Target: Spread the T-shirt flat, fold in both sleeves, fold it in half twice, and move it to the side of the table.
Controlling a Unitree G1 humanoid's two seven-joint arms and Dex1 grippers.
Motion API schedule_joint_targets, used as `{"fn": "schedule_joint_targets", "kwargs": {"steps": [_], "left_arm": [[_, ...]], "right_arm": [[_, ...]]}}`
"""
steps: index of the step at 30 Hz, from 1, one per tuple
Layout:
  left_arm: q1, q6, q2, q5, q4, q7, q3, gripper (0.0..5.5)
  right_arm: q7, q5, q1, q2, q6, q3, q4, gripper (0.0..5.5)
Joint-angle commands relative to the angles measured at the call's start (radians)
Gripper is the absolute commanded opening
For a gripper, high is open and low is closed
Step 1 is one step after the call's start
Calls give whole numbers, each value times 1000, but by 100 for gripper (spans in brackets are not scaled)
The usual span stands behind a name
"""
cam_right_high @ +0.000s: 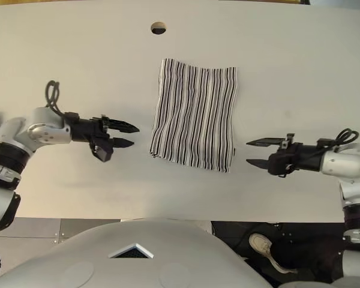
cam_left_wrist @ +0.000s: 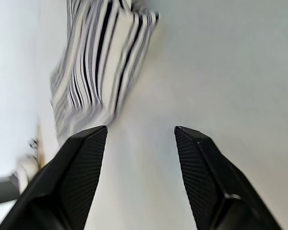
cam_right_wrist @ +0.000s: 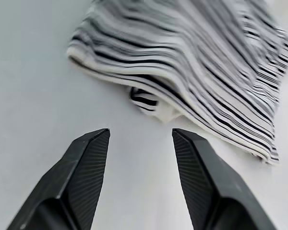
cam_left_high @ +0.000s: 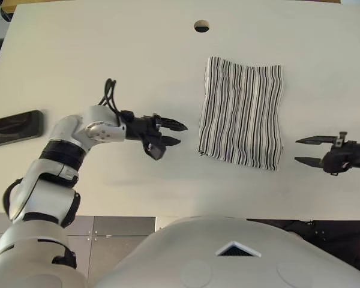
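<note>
Folded T-shirt (cam_left_high: 241,113), black-and-white striped, flat on the table (cam_left_high: 108,54), right of centre in the left eye frame. A rough rectangle, stripes running top to bottom, upper edge slightly wavy, lower left corner thick with layers. Left gripper (cam_left_high: 182,134) at mid-frame, just left of the T-shirt's lower left corner and not touching it; fingers moderately spread, holding nothing. Right gripper (cam_left_high: 296,150) near the right edge, just right of the T-shirt's lower right corner and apart from it; likewise parted and empty. In the left wrist view, bare table between the two dark fingers (cam_left_wrist: 81,167), striped cloth beyond them at upper left. In the right wrist view, the T-shirt's corner across the top of the frame, a small inner fold (cam_right_wrist: 149,103) poking out under the top layer, pale table between the fingertips. Table surface pale and matt, taking up most of the eye frames. Round cable hole (cam_left_high: 201,26) near top centre, above the T-shirt's upper left corner. Flat dark object (cam_left_high: 15,128) at the left edge, well apart from the T-shirt; cannot tell what it is. Grey floor tiles (cam_left_high: 108,231) below the table's near edge at lower left.
</note>
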Motion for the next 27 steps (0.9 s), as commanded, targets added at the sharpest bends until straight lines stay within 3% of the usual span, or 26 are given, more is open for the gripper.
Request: {"fn": "schedule_joint_targets", "kwargs": {"steps": [1,11,24,26,27], "left_arm": [[16,-6,-21,157,40,51,-67,261],[-41,28,-68,310,97,294,-118,261],[-120,72,-145,405,255,471,-245,261],[-128,76,-149,405,271,487,-260,217],[-133,75,-152,402,280,489,-266,200]], "right_arm": [[-104,-172,-8,1,-69,39,-1,241],[-302,-339,-87,14,-136,157,47,241],[-350,-334,-185,36,-100,298,48,241],[-364,-346,-211,46,-89,310,80,246],[-371,-351,-223,48,-87,315,96,223]]}}
